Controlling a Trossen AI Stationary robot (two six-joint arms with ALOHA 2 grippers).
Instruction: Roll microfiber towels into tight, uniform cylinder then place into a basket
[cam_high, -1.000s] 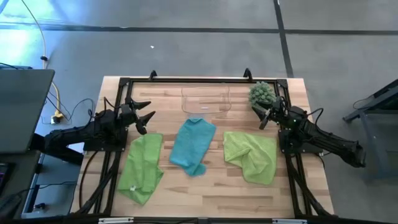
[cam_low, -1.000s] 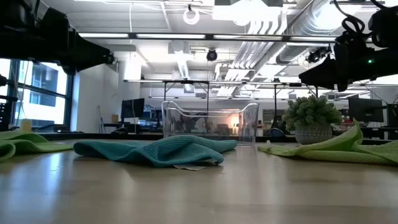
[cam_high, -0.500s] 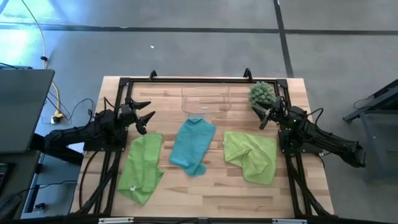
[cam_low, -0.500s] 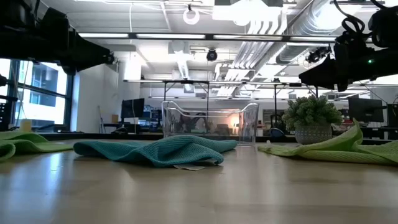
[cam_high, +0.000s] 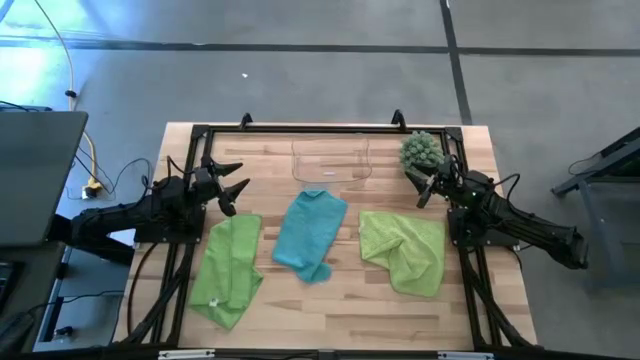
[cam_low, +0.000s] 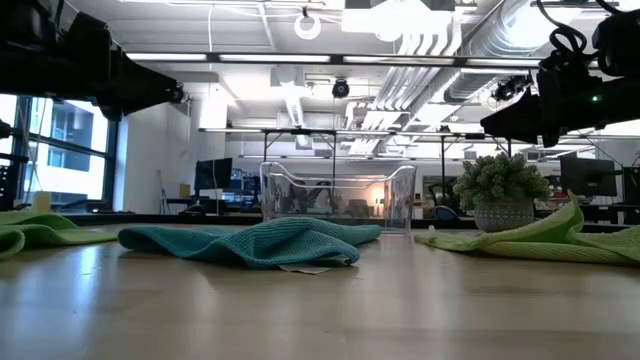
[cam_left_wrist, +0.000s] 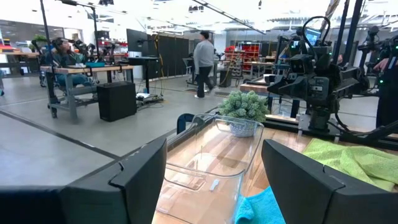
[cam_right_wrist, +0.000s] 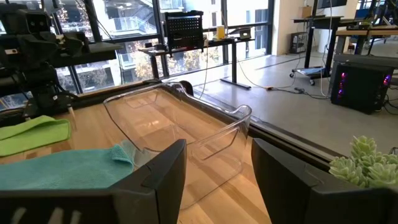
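Wooden desk (cam_high: 330, 310), lab behind; nothing rolled yet. Left fingers (cam_high: 232, 184) apart, empty, one lime towel (cam_high: 228, 268) just below them; right fingers (cam_high: 424, 186) apart, empty, other lime towel (cam_high: 404, 250) beneath; teal towel (cam_high: 308, 234) between; basket (cam_high: 331, 160) empty, ahead of both; all three rolls left.

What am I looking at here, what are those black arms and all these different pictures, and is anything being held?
It is a two-armed robot at a wooden table. One picture looks straight down, one looks level across the tabletop, and two come from cameras on the wrists. The left gripper and right gripper both hover open, holding nothing. On the table lie three unrolled towels: a left green towel, a teal towel and a right green towel. Behind them stands an empty clear basket, with a small potted plant beside it.
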